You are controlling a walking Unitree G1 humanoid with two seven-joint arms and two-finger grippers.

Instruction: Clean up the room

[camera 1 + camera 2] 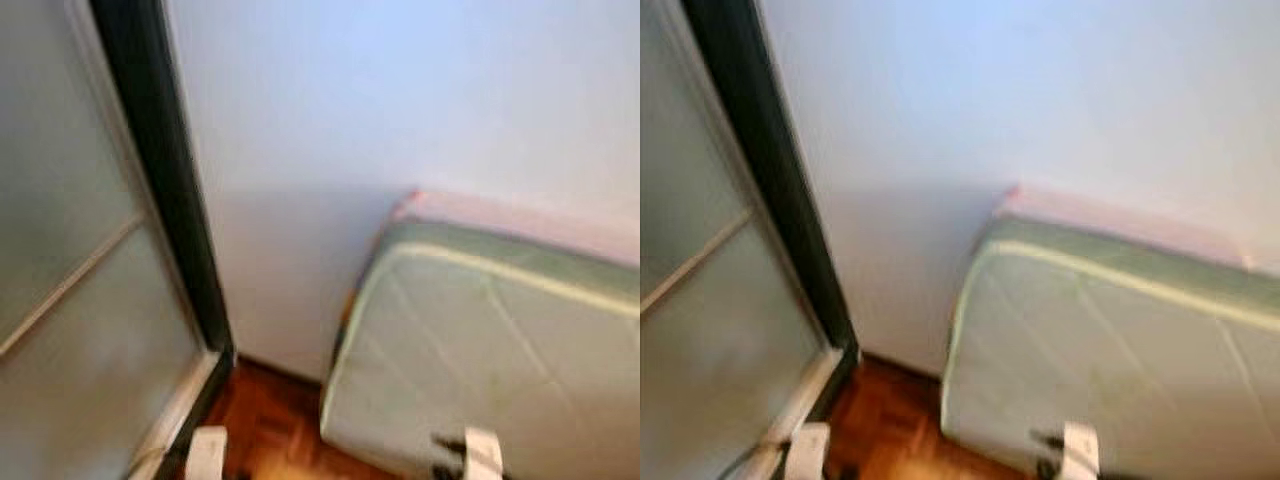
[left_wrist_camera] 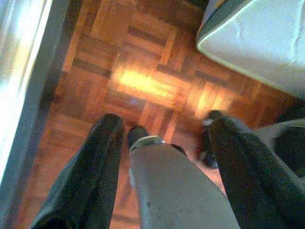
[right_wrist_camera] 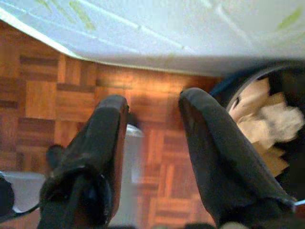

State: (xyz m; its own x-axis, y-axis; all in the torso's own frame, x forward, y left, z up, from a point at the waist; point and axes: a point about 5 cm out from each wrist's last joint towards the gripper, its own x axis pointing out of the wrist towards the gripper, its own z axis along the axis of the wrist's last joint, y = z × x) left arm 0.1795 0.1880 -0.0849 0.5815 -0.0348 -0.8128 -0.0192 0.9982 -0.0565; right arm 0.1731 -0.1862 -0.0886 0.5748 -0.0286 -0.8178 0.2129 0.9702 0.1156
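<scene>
My left gripper [image 2: 167, 121] hangs open above the parquet floor [image 2: 143, 81]; a silver part of my own body [image 2: 176, 186] shows beyond the gap between its black fingers [image 2: 93, 171]. My right gripper [image 3: 152, 100] is open too and holds nothing, low over the floor beside the mattress edge [image 3: 143, 43]. Close by its finger stands a dark bin [image 3: 238, 90] with crumpled paper [image 3: 269, 121] in it. The head views are blurred.
A mattress with a pale green quilted cover [image 1: 490, 340] lies to the right against the white wall [image 1: 400, 100]. On the left is a frosted sliding door [image 1: 70, 260] with a dark frame [image 1: 165, 170]. A narrow strip of wooden floor [image 1: 270, 420] runs between them.
</scene>
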